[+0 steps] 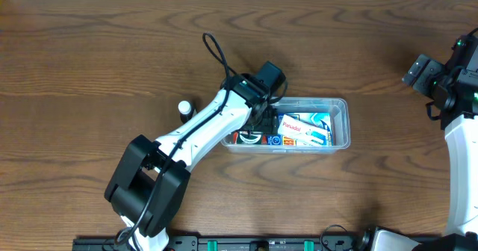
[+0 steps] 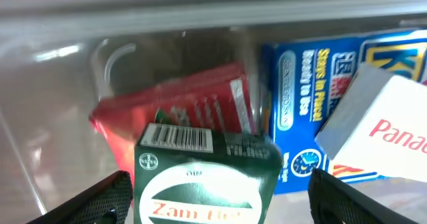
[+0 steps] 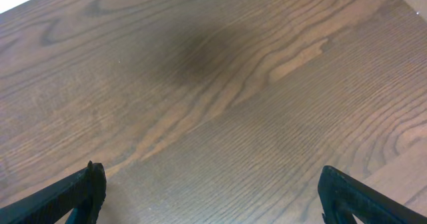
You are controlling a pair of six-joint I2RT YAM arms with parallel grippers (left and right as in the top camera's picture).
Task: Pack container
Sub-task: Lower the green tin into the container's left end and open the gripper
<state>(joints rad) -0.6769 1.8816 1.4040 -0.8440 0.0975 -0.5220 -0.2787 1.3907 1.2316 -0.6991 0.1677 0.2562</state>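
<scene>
Brown wood-grain table (image 1: 89,49) filled the right wrist view and most of the overhead one. On the left wrist camera, we saw the left gripper (image 2: 219,179) with its two black fingers (image 2: 100,201) spread wide, clear space showing between each one and the green box (image 2: 207,184) that stood between them, so it gripped nothing. That green box carried a barcode on its top flap and partly covered a red pack (image 2: 180,107) lying behind it. Just to the right of these lay a blue box (image 2: 300,97), with a white Panadol box (image 2: 380,124) resting tilted on top of it. All four sat inside the container (image 1: 340,105), a clear shallow tub lying near the middle of the table, and from overhead we found the left arm reaching down into its left end. Beside that arm, outside the tub, stood a small dark bottle with a white cap. Well apart at the right edge, the right gripper (image 3: 212,181) hung over bare wood with its fingers fully spread and nothing between them.
</scene>
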